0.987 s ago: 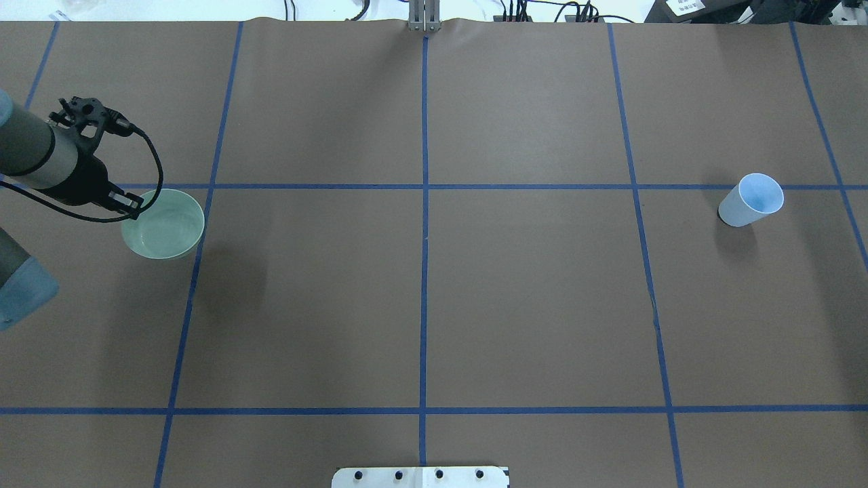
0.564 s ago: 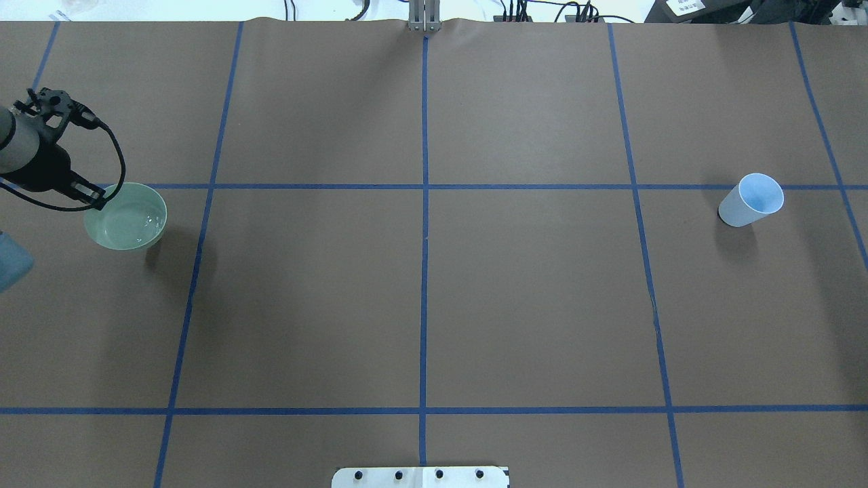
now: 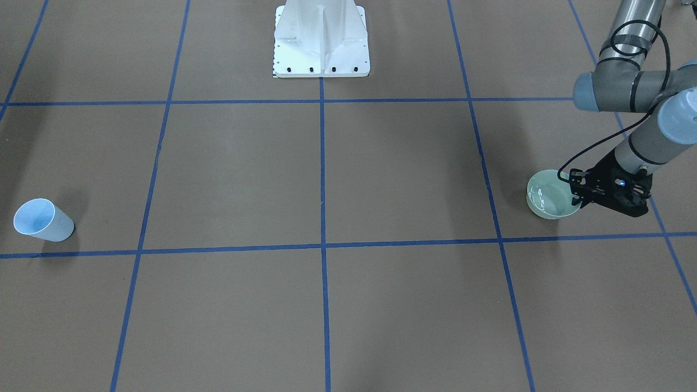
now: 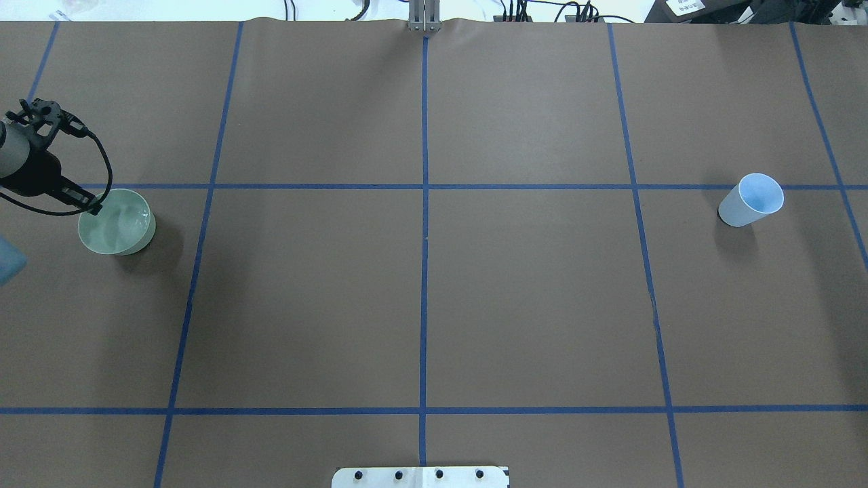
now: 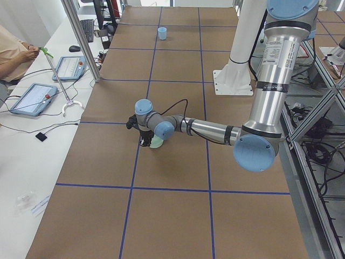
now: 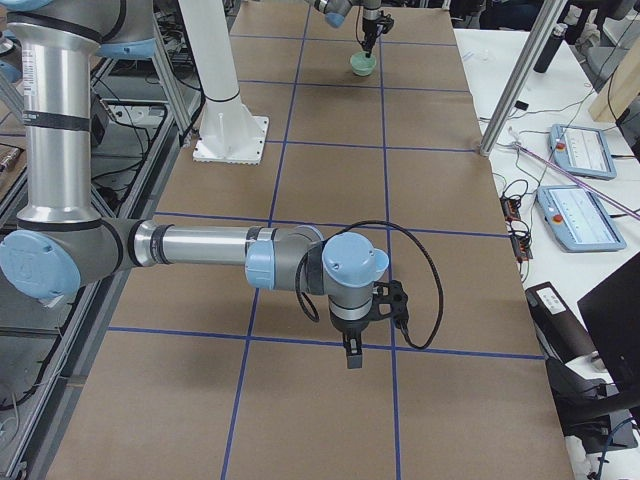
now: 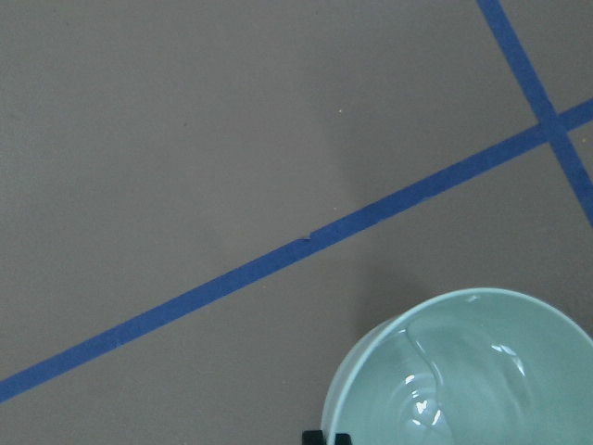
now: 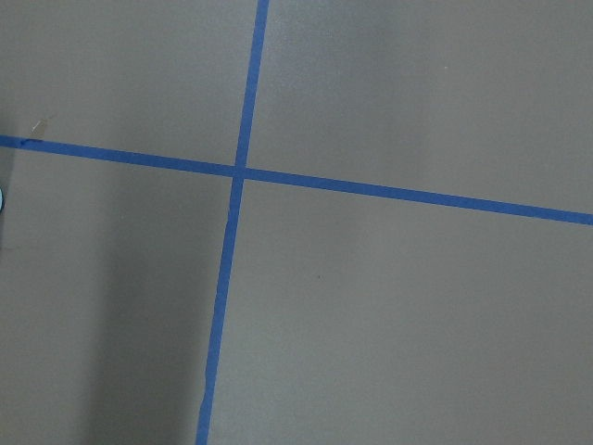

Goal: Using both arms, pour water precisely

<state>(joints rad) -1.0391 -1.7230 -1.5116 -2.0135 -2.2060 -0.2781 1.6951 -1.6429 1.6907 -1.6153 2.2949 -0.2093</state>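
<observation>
My left gripper (image 3: 578, 197) is opening at the near rim of a pale green bowl (image 3: 547, 196) that holds rippling water. The bowl sits at the table's left side in the overhead view (image 4: 116, 222), low over or on the brown paper; I cannot tell which. The left wrist view shows the bowl (image 7: 473, 371) at bottom right. A light blue cup (image 4: 751, 200) stands alone at the far right, or far left in the front view (image 3: 42, 220). My right gripper (image 6: 350, 358) shows only in the right side view, above bare paper, and I cannot tell its state.
The white pedestal (image 3: 321, 38) stands at the robot's edge of the table. Blue tape lines (image 4: 424, 203) divide the brown paper into squares. Operator tablets (image 6: 575, 150) lie on a side bench beyond the table's far edge.
My left gripper has carried the bowl to the left and downward; the bowl looks smaller. The blue cup has not moved.
</observation>
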